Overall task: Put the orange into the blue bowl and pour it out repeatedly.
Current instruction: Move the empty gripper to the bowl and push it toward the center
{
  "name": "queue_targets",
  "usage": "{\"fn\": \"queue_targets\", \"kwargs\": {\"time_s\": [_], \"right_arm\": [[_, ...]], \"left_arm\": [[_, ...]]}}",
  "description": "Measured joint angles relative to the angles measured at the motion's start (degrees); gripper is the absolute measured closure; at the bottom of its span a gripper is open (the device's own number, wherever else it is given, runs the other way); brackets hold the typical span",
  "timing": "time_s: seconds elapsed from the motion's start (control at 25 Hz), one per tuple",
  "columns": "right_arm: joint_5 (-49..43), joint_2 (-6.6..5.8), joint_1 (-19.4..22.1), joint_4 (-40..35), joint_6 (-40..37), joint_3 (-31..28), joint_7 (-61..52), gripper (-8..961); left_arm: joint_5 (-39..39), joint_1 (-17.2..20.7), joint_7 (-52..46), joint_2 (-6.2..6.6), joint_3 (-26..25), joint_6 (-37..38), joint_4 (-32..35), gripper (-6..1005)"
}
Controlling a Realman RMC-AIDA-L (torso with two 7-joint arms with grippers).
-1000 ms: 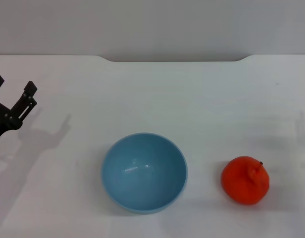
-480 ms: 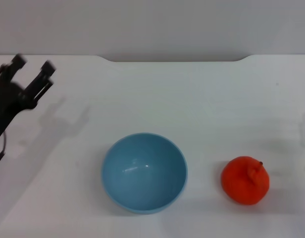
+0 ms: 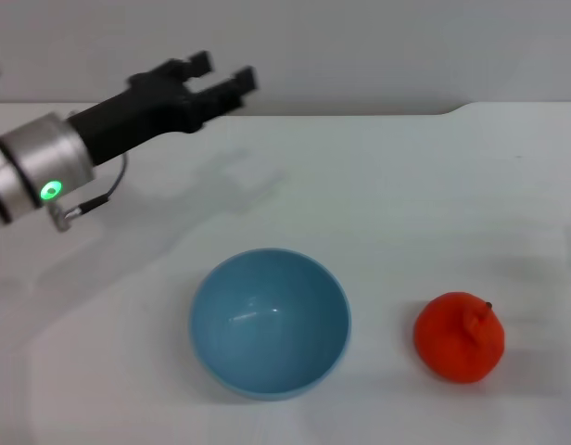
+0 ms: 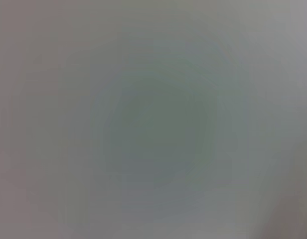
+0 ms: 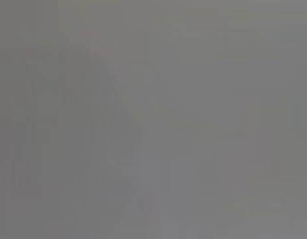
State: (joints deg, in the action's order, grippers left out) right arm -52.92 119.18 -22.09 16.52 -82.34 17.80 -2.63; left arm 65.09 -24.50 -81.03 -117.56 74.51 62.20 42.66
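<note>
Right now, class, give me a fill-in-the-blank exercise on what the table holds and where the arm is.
1. The orange lies on the table, to the robot's ____ of the blue bowl.
2. The blue bowl holds ____.
3. The only gripper in the head view is the ____ gripper, open, above the table's far edge.

Missing words: right; nothing; left

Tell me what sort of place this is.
Probably a robot test bench, not a kitchen: a plain white table against a bare grey wall, holding only the blue bowl and the orange, with the left gripper raised above, fingers open.
</note>
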Motion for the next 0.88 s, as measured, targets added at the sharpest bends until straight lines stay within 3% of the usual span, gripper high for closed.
{"fn": "queue_targets", "kwargs": {"time_s": [0.24,0.28,0.52,0.68,0.88], "right_arm": [[0.0,0.0,0.68,-1.5,0.28,0.14,-1.86,454],[0.0,0.0,0.7,-1.73,0.42,0.13,-1.86,454],[0.0,-0.15,0.38,-3.66,1.29,-0.38,-3.44,453],[0.17,-0.16,0.16,-4.78,1.85,-0.43,-4.24,453],[0.6,-0.13,0.53,-7.49,1.85,-1.51,-4.36,454]], "left_arm": [[24.48,-3.14,-24.6,-0.05,0.06,-2.2,14.14,199],[32.76,-3.76,-33.54,-0.04,0.2,-1.47,18.67,199],[62.36,-3.72,-63.57,-0.39,1.91,11.25,39.25,199],[70.99,-1.39,-72.01,-0.44,3.11,21.28,49.45,200],[73.3,1.67,-76.91,-0.48,3.55,30.04,54.14,199]]}}
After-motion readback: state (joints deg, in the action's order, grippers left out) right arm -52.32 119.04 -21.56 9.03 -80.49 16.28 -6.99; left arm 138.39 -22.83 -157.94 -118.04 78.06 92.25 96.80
